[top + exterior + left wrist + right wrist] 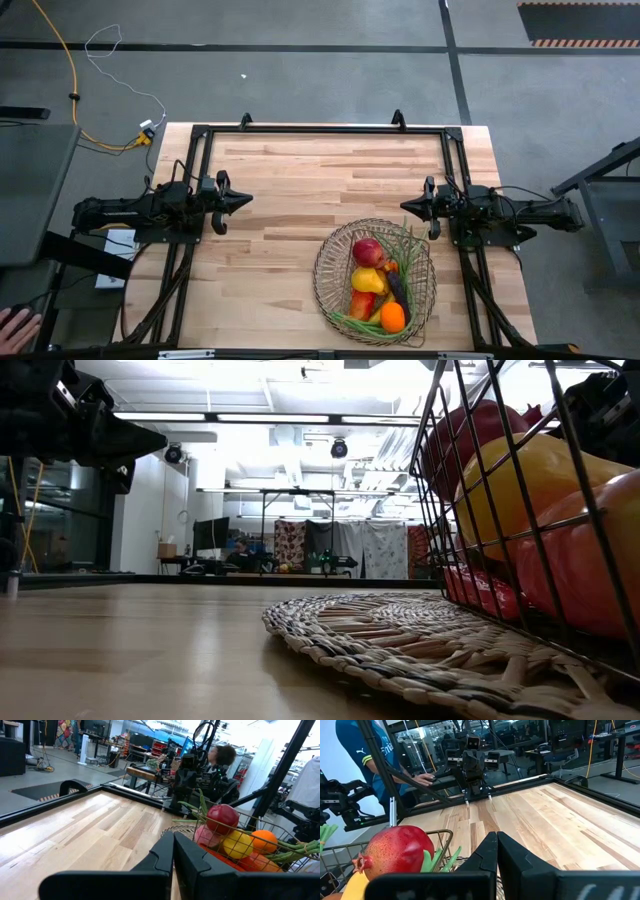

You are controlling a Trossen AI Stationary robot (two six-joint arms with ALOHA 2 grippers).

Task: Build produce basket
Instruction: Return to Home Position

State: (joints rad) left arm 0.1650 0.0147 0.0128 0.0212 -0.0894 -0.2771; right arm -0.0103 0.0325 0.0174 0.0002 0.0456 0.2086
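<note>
Judging from the layout, loading looks complete and the step in hand is parking the arms. The left gripper (247, 199) hangs at the left side of the bench (280, 170) and the right gripper (404, 207) at the right side, their tips facing across bare wood. Both pairs of fingers are pressed together, holding nothing. The basket (322, 268) sits near the right front of the bench, just beside the right arm's frame (470, 285). It carries the produce (362, 302): a red fruit (368, 250), a yellow fruit (367, 280), an orange (393, 317), an eggplant (399, 287) and green onions (355, 326). The next move calls for little: settle both arms without brushing the basket. Its rim lies close to the bench's front edge and the right frame. Open room lies across the left and far half.
</note>
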